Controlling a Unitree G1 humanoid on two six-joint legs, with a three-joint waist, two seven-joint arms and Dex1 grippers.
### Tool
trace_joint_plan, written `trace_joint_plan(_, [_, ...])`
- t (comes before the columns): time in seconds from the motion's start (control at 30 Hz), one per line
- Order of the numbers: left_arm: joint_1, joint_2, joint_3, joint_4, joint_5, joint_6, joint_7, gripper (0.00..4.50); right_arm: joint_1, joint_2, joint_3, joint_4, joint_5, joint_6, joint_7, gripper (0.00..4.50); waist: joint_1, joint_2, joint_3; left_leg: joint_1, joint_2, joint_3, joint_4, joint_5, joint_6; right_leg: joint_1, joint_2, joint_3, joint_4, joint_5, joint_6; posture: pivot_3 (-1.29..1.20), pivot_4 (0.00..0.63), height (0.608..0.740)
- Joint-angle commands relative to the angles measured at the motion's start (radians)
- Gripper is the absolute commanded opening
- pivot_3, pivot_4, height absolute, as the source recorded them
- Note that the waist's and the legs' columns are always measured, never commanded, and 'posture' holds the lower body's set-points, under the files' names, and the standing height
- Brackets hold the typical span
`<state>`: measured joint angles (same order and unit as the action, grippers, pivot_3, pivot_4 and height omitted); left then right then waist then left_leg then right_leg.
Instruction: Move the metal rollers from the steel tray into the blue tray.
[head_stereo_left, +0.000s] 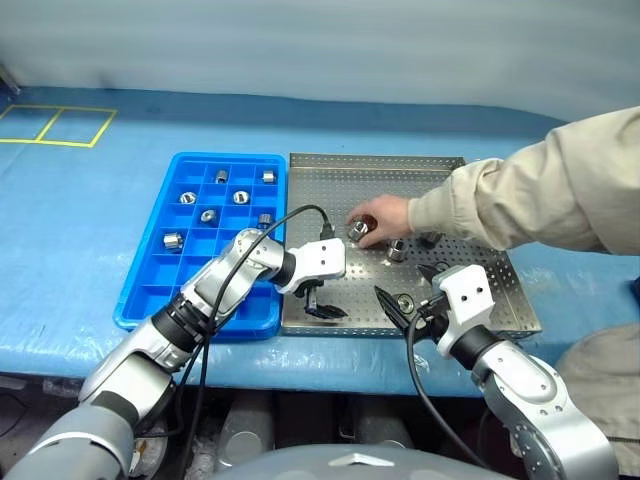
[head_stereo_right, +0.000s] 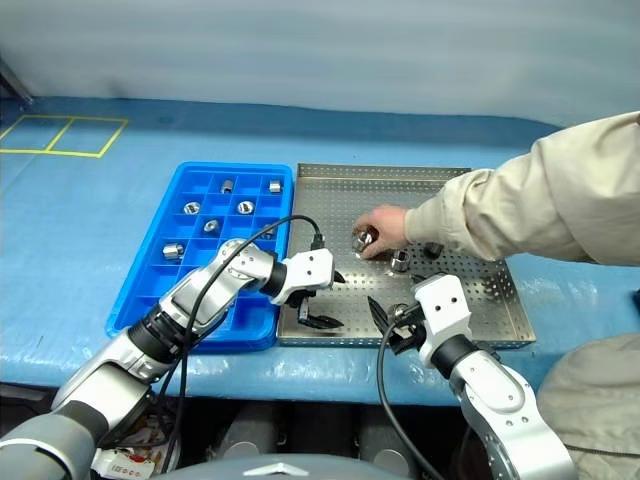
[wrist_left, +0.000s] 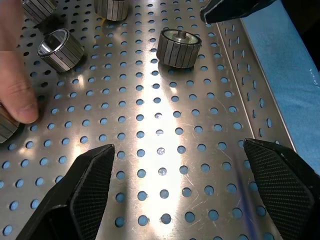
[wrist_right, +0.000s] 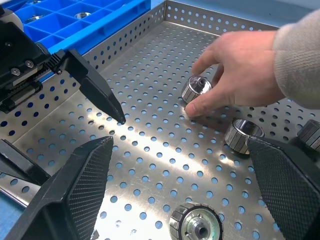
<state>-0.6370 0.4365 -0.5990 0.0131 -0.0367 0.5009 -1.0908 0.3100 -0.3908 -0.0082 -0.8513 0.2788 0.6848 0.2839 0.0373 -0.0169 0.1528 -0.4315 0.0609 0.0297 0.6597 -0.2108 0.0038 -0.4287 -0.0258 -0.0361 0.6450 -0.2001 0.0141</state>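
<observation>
- Your left gripper hangs low over the near left part of the steel tray, fingers spread wide with nothing between them; only bare perforated sheet lies under the gap.
- Beyond your left fingertips, a roller with a small hub stands on end, clear of both pads. A ring-shaped roller sits off to one side of it, next to a person's fingertip.
- Your right gripper sits over the tray's near edge, right of the left one, jaws also fully spread and empty.
- Just ahead of your right fingers, almost between them, one hubbed roller rests flat on the sheet, touching neither pad.
- Farther out from those fingers, a person's hand pinches a roller on the tray; another roller stands just beside that hand, toward your right finger, and one more roller peeks out at the frame edge.
- Your left gripper's black finger tip points down at the sheet off to the side of your right fingers, apart from them.
- The blue tray lies touching the steel tray's left rim, on the far side of your left arm from its fingers; several metal rollers already sit singly in its compartments.
</observation>
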Motion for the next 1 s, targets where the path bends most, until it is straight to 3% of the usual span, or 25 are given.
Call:
trace_joint_plan(0.03, [0.000,-0.008,0.026,-0.039,0.003,0.003,0.013,4.47,-0.008,-0.005,0.000,-0.028,0.002,-0.008,0.002,4.50,0.000,0.000,0.000,0.000,0.000,0.000,0.000,0.000,0.000,0.000,0.000,0.000,0.000,0.000,0.000,0.07,0.150,0.740])
trace_joint_plan(0.27, [-0.059,-0.106,0.112,0.000,-0.015,0.082,0.137,4.47,-0.015,-0.003,0.006,-0.028,0.002,-0.006,0.000,4.50,0.002,0.000,0.000,0.000,0.000,0.000,0.001,0.000,0.000,0.000,0.000,0.000,0.000,0.000,0.000,0.07,0.150,0.740])
trace_joint_plan(0.47, [-0.151,-0.256,0.230,0.096,-0.032,0.181,0.310,4.47,-0.025,-0.002,0.021,-0.023,-0.003,-0.007,-0.004,4.50,0.001,0.000,0.000,0.000,0.000,0.000,0.001,0.000,0.000,0.001,0.000,0.000,0.000,0.000,0.001,0.06,0.150,0.740])
trace_joint_plan(0.63, [-0.238,-0.364,0.281,0.290,0.026,0.107,0.504,4.47,-0.039,-0.001,0.038,-0.017,-0.011,-0.006,-0.010,4.50,0.000,0.000,0.000,0.000,-0.001,0.000,0.001,0.000,0.000,0.001,0.000,0.000,0.000,0.001,0.001,0.06,0.150,0.740])
trace_joint_plan(1.0, [-0.311,-0.471,0.308,0.664,0.047,-0.113,0.592,4.47,-0.052,0.006,0.058,-0.019,-0.025,-0.005,-0.023,4.50,0.000,-0.001,0.000,-0.001,-0.001,0.000,0.001,0.000,0.000,0.000,0.000,0.000,0.000,0.001,0.002,0.06,0.150,0.740])
